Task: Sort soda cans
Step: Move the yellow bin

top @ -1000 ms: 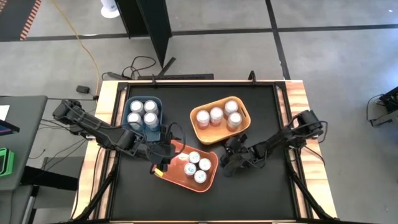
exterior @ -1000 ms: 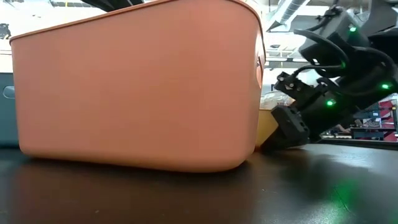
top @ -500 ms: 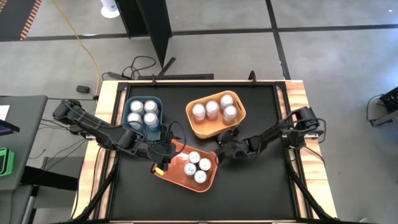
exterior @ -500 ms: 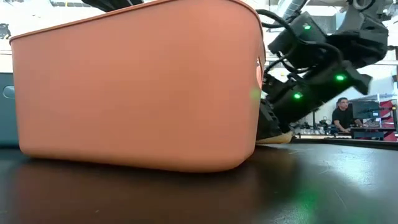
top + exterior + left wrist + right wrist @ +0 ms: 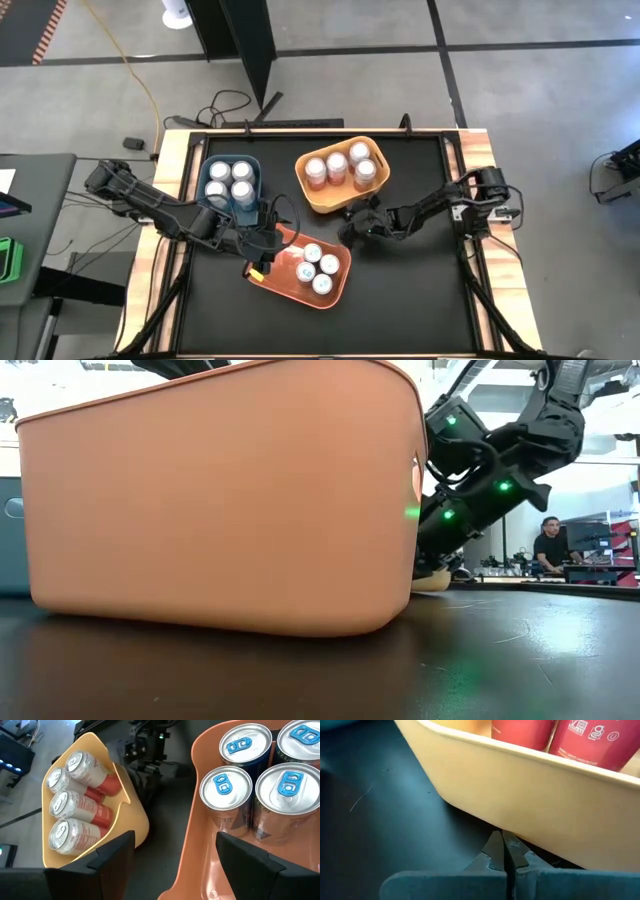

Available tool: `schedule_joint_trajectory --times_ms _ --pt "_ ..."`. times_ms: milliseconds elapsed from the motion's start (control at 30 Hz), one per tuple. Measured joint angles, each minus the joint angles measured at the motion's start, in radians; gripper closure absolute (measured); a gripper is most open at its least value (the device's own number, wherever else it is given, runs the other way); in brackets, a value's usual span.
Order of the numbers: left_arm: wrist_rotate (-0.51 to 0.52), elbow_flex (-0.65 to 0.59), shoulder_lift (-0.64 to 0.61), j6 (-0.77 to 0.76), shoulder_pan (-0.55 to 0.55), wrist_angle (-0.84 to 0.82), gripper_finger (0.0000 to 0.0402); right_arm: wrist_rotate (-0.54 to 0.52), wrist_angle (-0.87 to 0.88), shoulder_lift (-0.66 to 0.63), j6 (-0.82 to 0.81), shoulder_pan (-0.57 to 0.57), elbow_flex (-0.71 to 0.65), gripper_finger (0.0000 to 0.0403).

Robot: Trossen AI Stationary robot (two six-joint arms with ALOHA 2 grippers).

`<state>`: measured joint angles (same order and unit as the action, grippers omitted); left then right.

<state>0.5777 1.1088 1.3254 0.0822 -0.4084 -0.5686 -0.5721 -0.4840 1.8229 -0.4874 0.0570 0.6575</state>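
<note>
**Plastic bins, metal cans, faintly glossy table**

The orange bin (image 5: 220, 500) looks like smooth moulded plastic with a soft satin sheen; the yellow bin (image 5: 530, 795) has the same smooth, matt plastic wall. The soda cans (image 5: 232, 790) are metal, with bright brushed-silver tops and glossy blue pull tabs; the pink cans (image 5: 80, 817) carry a smooth printed coat. The table (image 5: 480, 660) has a black, faintly glossy top marked with fine scratches, and its border (image 5: 170, 170) is pale bare wood. The right gripper (image 5: 504, 852) shows dark matt plastic fingers.
</note>
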Motion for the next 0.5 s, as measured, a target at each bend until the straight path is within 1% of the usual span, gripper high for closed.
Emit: schedule_joint_trajectory --times_ms 233,433,500 --pt "0.0 -0.009 0.0 -0.004 0.007 0.016 0.0127 0.05 -0.003 0.0 -0.001 -0.043 0.0 0.0403" --pt "-0.004 -0.115 0.001 0.054 0.062 0.146 0.0127 0.09 0.017 -0.001 0.01 -0.033 0.001 0.0401" --pt "-0.027 -0.136 0.0 0.068 0.092 0.185 0.0127 0.091 0.033 -0.002 0.021 -0.016 0.002 0.0401"
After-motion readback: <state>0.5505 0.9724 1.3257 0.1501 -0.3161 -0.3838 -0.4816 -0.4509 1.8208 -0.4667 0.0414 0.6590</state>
